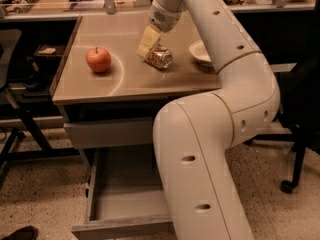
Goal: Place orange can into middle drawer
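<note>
Gripper [149, 49], upper centre: at the orange can [160, 59]; hold cannot be told. Can lies on its side on the table [130, 81]. Step, likely: grasping. Next: lift clear, lower into open middle drawer [122, 186], bottom centre.

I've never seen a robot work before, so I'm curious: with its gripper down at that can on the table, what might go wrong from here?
1. The orange can lies on its side at the gripper, so it may roll or slip when lifted.
2. The apple and the white bowl sit on either side of it, and a wide swing could knock one.
3. The robot's own arm covers part of the open middle drawer, so the can might catch the edge or miss.
</note>
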`<action>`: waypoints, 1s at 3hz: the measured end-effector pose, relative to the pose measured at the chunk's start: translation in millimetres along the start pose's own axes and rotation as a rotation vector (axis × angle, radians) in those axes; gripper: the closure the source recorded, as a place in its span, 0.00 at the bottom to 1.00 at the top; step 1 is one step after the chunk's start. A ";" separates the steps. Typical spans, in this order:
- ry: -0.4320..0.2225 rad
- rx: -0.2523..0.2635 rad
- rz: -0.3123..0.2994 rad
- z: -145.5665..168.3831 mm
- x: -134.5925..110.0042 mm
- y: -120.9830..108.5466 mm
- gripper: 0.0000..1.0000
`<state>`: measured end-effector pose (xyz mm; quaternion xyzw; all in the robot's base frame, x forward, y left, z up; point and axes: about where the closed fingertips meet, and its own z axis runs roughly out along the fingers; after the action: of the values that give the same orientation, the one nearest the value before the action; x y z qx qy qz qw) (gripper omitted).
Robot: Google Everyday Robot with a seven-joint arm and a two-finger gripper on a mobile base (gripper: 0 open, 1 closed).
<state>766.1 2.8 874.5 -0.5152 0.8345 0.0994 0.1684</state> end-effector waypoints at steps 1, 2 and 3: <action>0.010 -0.005 0.007 13.1 -3.3 -1.5 0.00; 0.031 -0.020 0.021 31.9 -0.4 -3.7 0.00; 0.046 -0.033 0.033 45.2 5.1 -6.1 0.00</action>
<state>777.5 11.1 830.9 -0.5061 0.8448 0.1041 0.1391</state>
